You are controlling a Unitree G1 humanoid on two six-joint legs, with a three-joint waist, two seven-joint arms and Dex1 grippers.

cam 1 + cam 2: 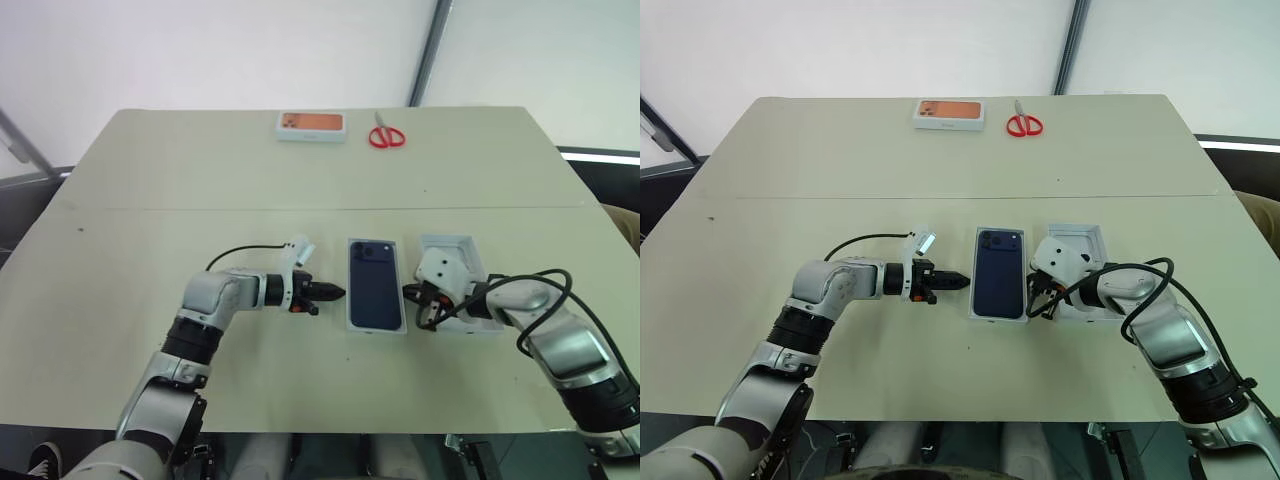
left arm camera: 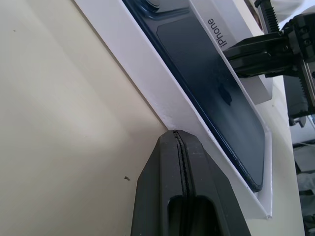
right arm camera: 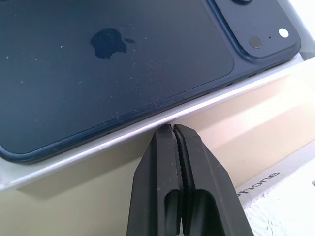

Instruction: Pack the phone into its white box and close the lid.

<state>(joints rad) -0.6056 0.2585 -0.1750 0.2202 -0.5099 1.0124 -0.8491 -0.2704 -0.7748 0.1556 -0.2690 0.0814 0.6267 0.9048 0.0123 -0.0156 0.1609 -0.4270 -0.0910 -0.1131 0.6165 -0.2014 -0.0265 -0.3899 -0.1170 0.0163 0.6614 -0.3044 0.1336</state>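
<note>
The dark navy phone [image 1: 375, 283] lies back up inside the shallow white box [image 1: 352, 300] at the table's middle, its camera bump at the far end. The lid [image 1: 470, 248] rests hollow side up just right of the box, partly covered by my right wrist. My left gripper [image 1: 336, 293] is shut and empty, its tip against the box's left wall [image 2: 147, 73]. My right gripper [image 1: 408, 293] is shut and empty too, with its tip at the box's right rim [image 3: 98, 145], between box and lid [image 3: 268, 184].
A white box with an orange picture [image 1: 311, 125] and red scissors [image 1: 386, 135] lie at the table's far edge. A seam [image 1: 200, 208] crosses the table between them and the work area. Black cables loop beside my right arm [image 1: 545, 285].
</note>
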